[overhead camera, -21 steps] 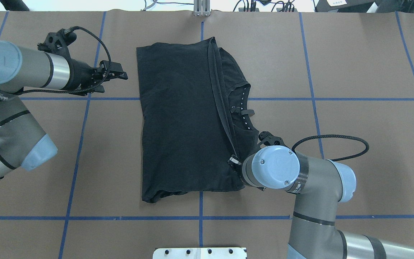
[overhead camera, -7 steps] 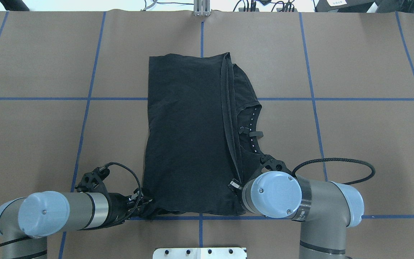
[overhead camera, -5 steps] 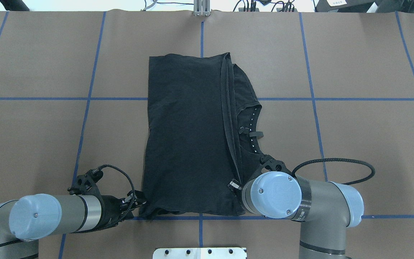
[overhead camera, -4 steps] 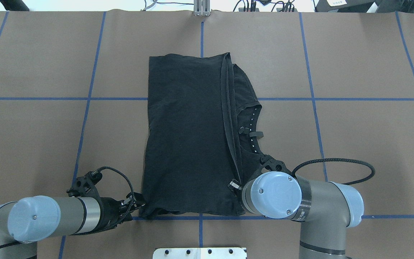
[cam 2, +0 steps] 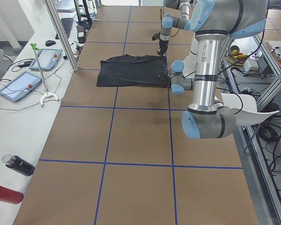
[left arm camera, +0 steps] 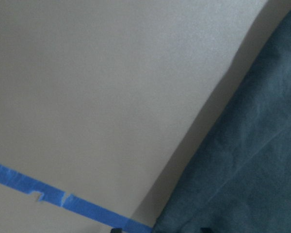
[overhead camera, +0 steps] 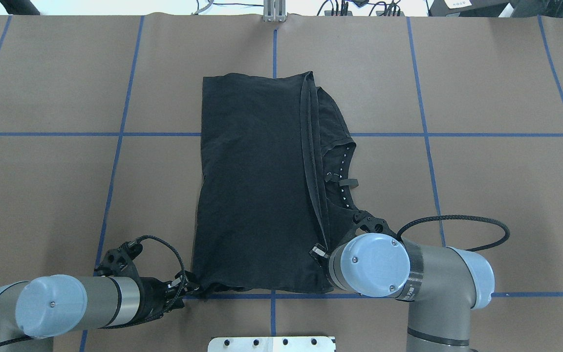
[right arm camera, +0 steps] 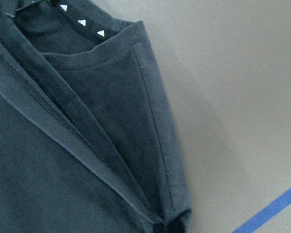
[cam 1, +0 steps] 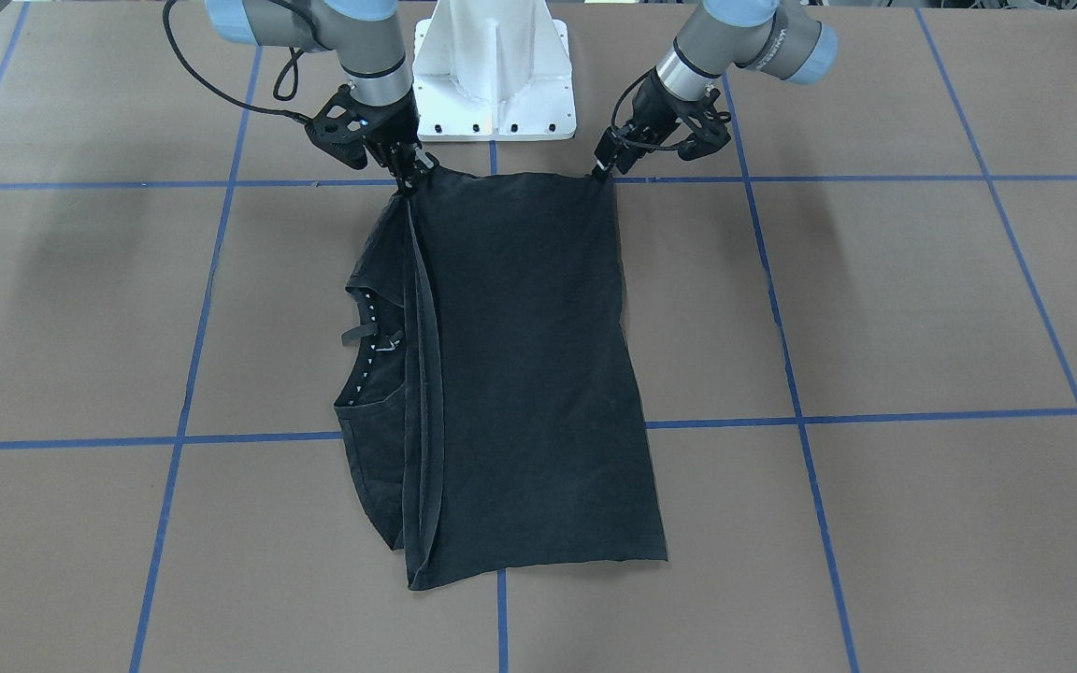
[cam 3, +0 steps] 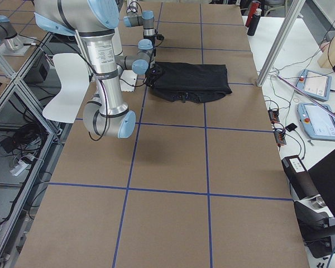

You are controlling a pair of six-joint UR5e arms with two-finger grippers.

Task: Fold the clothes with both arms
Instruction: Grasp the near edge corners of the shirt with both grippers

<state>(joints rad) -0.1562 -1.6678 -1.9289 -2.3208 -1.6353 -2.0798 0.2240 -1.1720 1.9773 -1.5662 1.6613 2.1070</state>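
Observation:
The black T-shirt [overhead camera: 252, 186] lies flat on the brown table, folded lengthwise, its collar with small white triangles [overhead camera: 342, 171] showing on its right. My left gripper [overhead camera: 186, 288] is closing on the shirt's near-left corner, which is the top-right corner in the front-facing view [cam 1: 606, 168]. My right gripper [cam 1: 410, 178] is shut on the near-right corner and is hidden under its wrist in the overhead view. The near hem runs straight between both grippers. The wrist views show dark fabric [left arm camera: 252, 170], layered hems [right arm camera: 63, 145] and bare table.
The white pedestal base [cam 1: 492, 75] stands just behind the grippers. Blue tape lines [overhead camera: 115, 134] grid the brown table cover. Beyond the far table edge, a side bench holds tablets [cam 2: 18, 86] and bottles [cam 2: 18, 165]. A black cable loop [overhead camera: 457, 220] hangs off my right wrist.
My left arm swung from the far left to the near-left corner and began closing on it. The shirt slid toward the robot. In the last second the left gripper shifted slightly at that corner.

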